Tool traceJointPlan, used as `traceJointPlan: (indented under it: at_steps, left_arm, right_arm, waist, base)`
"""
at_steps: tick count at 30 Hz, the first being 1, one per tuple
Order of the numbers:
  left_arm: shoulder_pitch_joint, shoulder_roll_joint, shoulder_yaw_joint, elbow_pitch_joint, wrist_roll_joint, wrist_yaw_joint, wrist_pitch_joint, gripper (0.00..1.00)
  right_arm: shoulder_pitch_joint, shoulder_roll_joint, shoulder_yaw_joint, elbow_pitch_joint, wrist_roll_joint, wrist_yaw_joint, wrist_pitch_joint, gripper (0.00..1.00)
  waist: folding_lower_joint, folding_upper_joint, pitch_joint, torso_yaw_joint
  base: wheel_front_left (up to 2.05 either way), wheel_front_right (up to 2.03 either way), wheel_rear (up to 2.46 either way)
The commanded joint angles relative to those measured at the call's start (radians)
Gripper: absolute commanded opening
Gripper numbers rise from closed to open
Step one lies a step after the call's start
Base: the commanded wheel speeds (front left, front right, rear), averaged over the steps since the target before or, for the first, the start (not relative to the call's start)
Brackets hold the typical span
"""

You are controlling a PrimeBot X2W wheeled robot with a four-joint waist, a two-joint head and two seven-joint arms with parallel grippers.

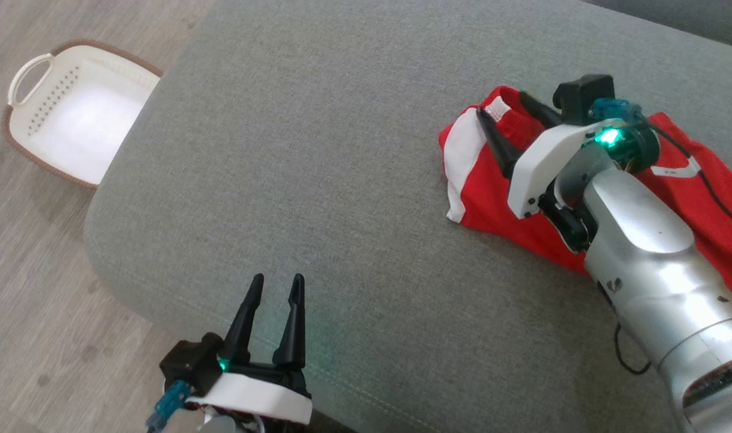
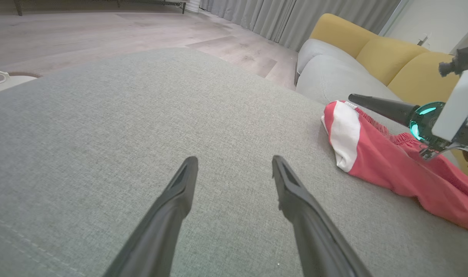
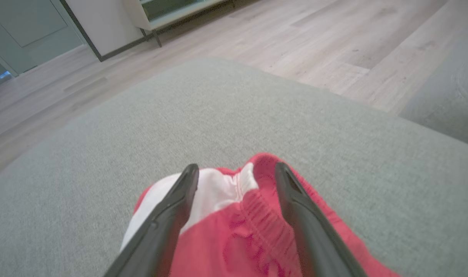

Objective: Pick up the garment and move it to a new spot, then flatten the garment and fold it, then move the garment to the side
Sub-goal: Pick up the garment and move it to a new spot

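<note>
Left gripper [image 1: 277, 279] open, idle at the cushion's [image 1: 317, 150] near edge; right gripper [image 1: 501, 103] open, fingers over the waistband [image 3: 251, 200] of the red garment [image 1: 486, 198] by the right edge; I'd drop lower, pinch both layers there, then lift.

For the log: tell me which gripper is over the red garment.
The right gripper: open, it is over the garment; the left gripper is over bare cushion.
</note>
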Motion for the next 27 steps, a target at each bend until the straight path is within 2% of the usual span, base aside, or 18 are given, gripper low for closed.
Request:
traceJointPlan:
  at_steps: [1,8,10,14,15,16,22,27]
  left_arm:
    - [-0.02,0.001,0.019,-0.029,-0.004,0.004,-0.01,1.0]
    - [-0.029,0.001,0.01,-0.038,-0.019,0.01,-0.01,1.0]
    - [-0.031,0.001,0.007,-0.043,-0.026,0.013,-0.01,1.0]
    - [-0.031,0.001,0.001,-0.044,-0.031,0.015,-0.01,1.0]
    - [-0.031,0.001,0.001,-0.044,-0.031,0.015,-0.01,1.0]
    - [-0.031,0.001,0.001,-0.043,-0.032,0.015,-0.01,1.0]
    - [-0.034,0.001,0.009,-0.04,-0.03,0.015,-0.01,1.0]
    - [-0.029,0.001,0.02,-0.041,-0.022,0.014,-0.01,1.0]
  right_arm:
    - [-0.03,0.006,0.025,-0.015,0.019,0.003,0.007,1.0]
    - [-0.057,-0.007,0.055,0.029,0.068,0.003,0.022,1.0]
    - [-0.062,-0.01,0.079,0.032,0.088,0.003,0.031,0.54]
    - [-0.067,-0.021,0.109,0.033,0.109,0.003,0.03,0.13]
    - [-0.067,-0.021,0.109,0.033,0.109,0.003,0.03,0.13]
    - [-0.069,-0.027,0.122,0.035,0.12,0.003,0.028,0.0]
    - [-0.089,-0.043,0.156,0.032,0.142,0.003,0.005,0.0]
    - [-0.145,-0.027,0.157,-0.015,0.148,0.003,-0.138,0.0]
  waist:
    - [-0.0001,0.0,0.005,0.006]
    - [-0.0001,0.0,0.018,0.019]
    - [-0.0001,0.0,0.024,0.021]
    - [-0.0001,0.0,0.026,0.021]
    - [-0.0001,0.0,0.026,0.021]
    - [-0.0001,0.0,0.026,0.021]
    - [-0.0001,0.0,0.02,0.024]
    - [-0.0001,0.0,-0.004,0.019]
  base:
    - [0.0,0.0,0.0]
    - [0.0,0.0,0.0]
    - [0.0,0.0,0.0]
    - [0.0,0.0,0.0]
    - [0.0,0.0,0.0]
    - [0.0,0.0,0.0]
    - [0.0,0.0,0.0]
    - [0.0,0.0,0.0]
